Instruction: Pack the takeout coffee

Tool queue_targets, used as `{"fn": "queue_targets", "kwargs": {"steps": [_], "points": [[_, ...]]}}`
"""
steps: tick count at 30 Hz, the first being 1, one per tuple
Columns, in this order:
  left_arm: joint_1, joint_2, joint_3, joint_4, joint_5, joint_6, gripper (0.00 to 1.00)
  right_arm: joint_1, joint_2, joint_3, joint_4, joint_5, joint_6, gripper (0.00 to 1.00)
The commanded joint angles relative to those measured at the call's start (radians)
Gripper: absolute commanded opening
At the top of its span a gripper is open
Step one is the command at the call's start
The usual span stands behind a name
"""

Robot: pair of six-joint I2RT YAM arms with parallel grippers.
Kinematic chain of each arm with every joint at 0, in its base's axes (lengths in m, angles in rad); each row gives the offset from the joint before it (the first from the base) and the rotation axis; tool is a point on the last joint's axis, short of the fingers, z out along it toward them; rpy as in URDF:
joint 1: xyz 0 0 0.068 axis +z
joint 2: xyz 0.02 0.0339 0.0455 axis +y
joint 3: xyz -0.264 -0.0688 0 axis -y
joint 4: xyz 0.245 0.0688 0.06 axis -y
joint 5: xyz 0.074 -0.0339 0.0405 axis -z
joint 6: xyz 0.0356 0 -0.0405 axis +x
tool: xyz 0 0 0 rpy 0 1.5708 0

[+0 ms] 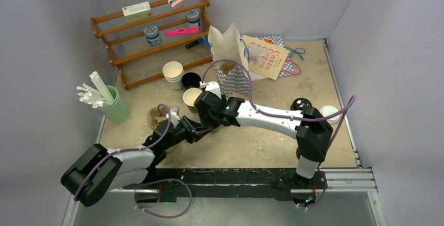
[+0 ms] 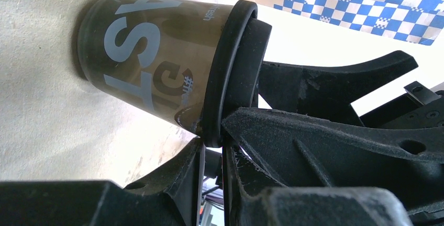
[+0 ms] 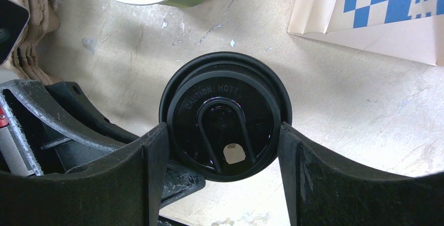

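The takeout coffee, a small dark cup with pale lettering and a round black sip lid, stands on the table between both grippers. From above it is hidden under them. My right gripper reaches over it from above, and its two fingers press the lid's opposite sides. My left gripper comes in low from the side, and its nearly shut jaws pinch the lid's rim. In the top view the left gripper and right gripper meet at the table's middle.
A green cup stands just behind the grippers, with stacked white cups and another black cup beyond. A checkered paper bag stands open behind them. A cardboard carrier, a green holder with sticks and a wooden shelf lie left.
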Motion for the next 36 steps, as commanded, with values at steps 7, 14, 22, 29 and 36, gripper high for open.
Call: {"fn": "queue_targets", "kwargs": {"steps": [7,14,22,29,36], "points": [[0.028,0.095,-0.197,-0.180,0.036,0.020,0.19,-0.001,0.123,-0.064,-0.229,0.022,-0.021,0.51],[0.057,0.251,-0.202,-0.058,0.091,0.039,0.18,-0.001,0.139,-0.058,-0.245,0.026,-0.016,0.52],[0.065,0.231,-0.167,-0.106,0.099,0.063,0.17,0.002,0.140,-0.049,-0.243,0.023,-0.015,0.51],[0.076,-0.069,-0.026,-0.511,0.065,0.172,0.26,-0.002,0.128,-0.017,-0.239,-0.026,-0.022,0.51],[0.093,-0.326,0.143,-0.931,0.068,0.260,0.42,-0.036,0.091,0.054,-0.256,-0.020,-0.044,0.49]]}}
